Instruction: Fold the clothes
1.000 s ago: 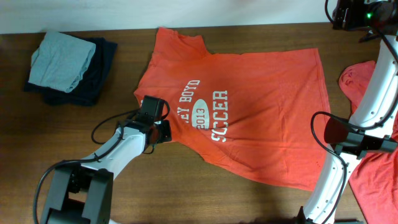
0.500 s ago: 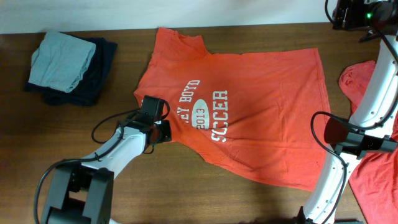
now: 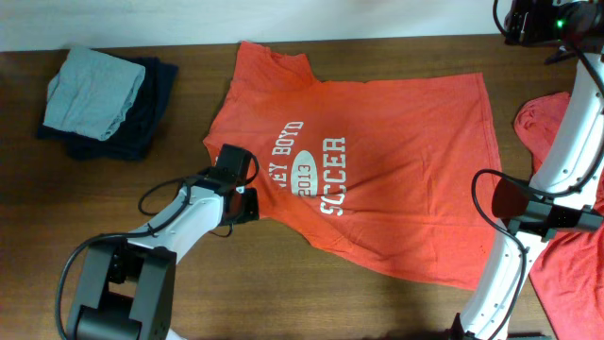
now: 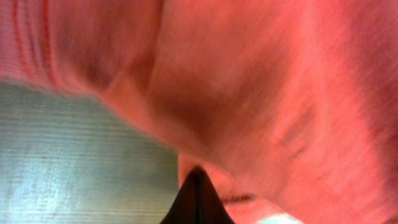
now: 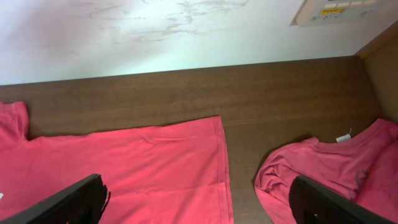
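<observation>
Left gripper (image 3: 253, 197): my fingers are shut, pinching the left edge of the printed shirt (image 3: 387, 161).
Right gripper (image 5: 199, 202): wide open, holding nothing.
Printed shirt: lies flat, middle of the frame.
Other shirt (image 3: 543, 118): bunched up, far right.

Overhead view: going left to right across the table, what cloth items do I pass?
folded garment stack, grey-green over dark navy → printed orange-red T-shirt, spread flat → crumpled orange-red T-shirt at the right edge
</observation>
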